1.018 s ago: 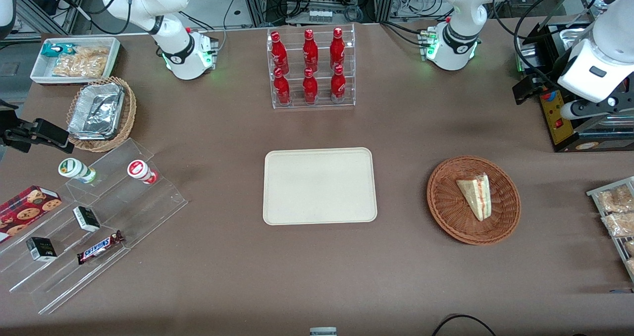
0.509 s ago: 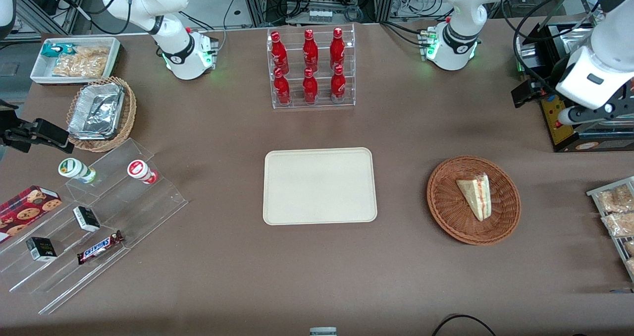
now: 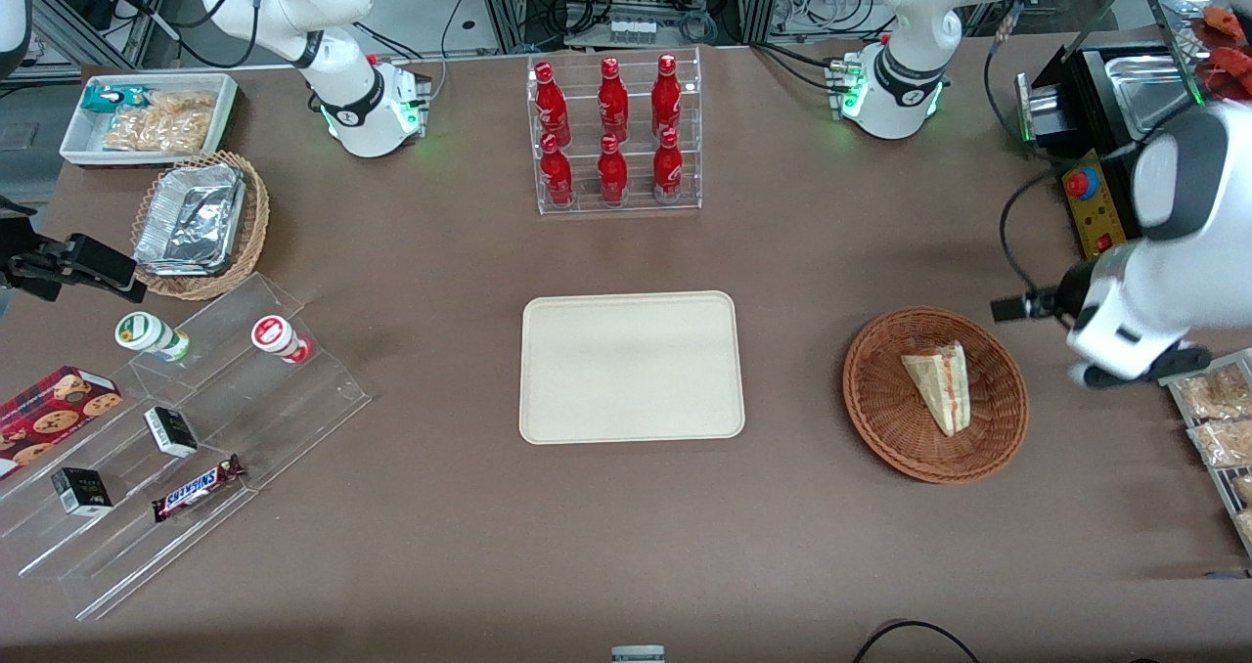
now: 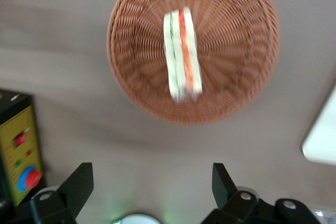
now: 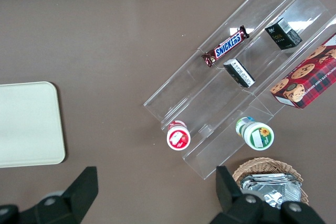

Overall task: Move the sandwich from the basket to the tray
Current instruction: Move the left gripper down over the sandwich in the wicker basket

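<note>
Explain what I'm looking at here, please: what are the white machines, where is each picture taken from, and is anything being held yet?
The white machines are two robot arms bolted to a brown table. One picture looks at them from the front; the other two come from cameras on their wrists. The working arm's gripper hangs open above the table beside the basket, toward the working arm's end, and holds nothing. The sandwich lies in the basket; the same wedge shows in the wrist picture. The cream tray in the middle is bare. Red bottles stand in a clear rack, and snacks sit on clear steps toward the parked arm's end.
</note>
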Robot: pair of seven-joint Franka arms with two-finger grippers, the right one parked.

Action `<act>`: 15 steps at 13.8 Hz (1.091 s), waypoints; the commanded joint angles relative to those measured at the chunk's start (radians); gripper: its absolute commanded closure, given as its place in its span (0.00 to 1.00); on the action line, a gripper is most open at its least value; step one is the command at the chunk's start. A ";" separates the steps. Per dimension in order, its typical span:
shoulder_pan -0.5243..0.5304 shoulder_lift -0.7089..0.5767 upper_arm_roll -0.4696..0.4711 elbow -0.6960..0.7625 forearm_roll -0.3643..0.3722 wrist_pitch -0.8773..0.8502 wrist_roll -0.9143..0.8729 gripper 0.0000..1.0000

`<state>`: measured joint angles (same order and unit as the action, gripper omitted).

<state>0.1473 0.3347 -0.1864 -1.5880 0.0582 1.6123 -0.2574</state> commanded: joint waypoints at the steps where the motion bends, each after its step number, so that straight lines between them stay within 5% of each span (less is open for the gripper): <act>1: 0.011 0.125 -0.002 0.037 0.005 0.066 -0.104 0.00; 15: 0.006 0.277 -0.002 -0.043 0.000 0.268 -0.290 0.01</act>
<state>0.1549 0.6223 -0.1826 -1.6203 0.0581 1.8654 -0.5134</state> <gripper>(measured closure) 0.000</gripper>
